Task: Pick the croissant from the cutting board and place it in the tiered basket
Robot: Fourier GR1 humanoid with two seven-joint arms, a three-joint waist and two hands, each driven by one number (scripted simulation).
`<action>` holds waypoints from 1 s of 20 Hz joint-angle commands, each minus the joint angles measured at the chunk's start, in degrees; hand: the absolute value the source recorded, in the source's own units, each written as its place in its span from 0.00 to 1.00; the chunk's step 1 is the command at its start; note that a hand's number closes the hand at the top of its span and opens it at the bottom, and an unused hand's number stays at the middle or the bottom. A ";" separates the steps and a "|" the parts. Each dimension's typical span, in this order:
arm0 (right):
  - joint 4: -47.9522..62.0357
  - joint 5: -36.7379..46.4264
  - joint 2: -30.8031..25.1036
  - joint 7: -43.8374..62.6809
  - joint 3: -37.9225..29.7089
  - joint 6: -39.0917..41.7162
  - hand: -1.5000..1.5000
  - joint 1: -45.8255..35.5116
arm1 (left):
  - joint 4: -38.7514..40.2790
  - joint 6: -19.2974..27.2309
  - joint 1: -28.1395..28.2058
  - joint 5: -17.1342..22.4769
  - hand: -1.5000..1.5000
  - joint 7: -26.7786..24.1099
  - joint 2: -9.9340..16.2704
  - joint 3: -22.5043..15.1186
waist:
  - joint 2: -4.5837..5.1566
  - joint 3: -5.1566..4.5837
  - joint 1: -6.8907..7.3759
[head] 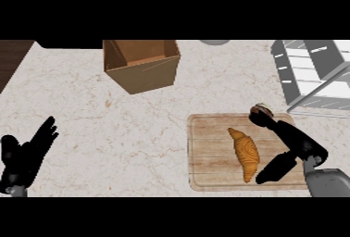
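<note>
Nothing moved yet: croissant [245,154] on cutting board [212,159], right robot hand [290,146] spread wide beside it, basket [311,74] waiting

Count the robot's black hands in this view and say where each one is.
2. The left hand rests open at the lower left on the counter; the right hand is over the cutting board, beside the croissant.

Black hands on a grey forearm

The matte black right hand [295,143] had thick, rounded fingers and joined a smooth grey cylindrical forearm [329,181] at a pale wrist piece; the matte black left hand [24,155] showed slim, tapering fingers.
</note>
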 commanded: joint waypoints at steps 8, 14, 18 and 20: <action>5.73 6.29 5.94 -3.31 2.62 -4.26 0.00 0.78 | 3.70 -1.45 -2.26 -1.53 0.50 -2.31 -0.70 1.21 | 0.41 0.30 -0.18; 8.58 7.82 7.14 -5.38 4.35 -4.05 0.00 2.16 | 0.44 -1.51 0.14 -1.32 0.50 -0.26 -0.42 1.76 | 0.37 0.32 0.11; 10.65 8.21 3.71 -12.11 3.42 -0.95 1.00 -2.08 | -1.49 -3.11 0.32 -0.16 0.50 2.13 -0.25 2.03 | 0.38 0.33 0.19; 8.07 9.16 5.99 -15.06 4.47 -4.92 1.00 2.47 | 0.57 0.65 -3.30 -2.82 0.50 2.27 -1.54 1.52 | 0.37 0.33 -0.23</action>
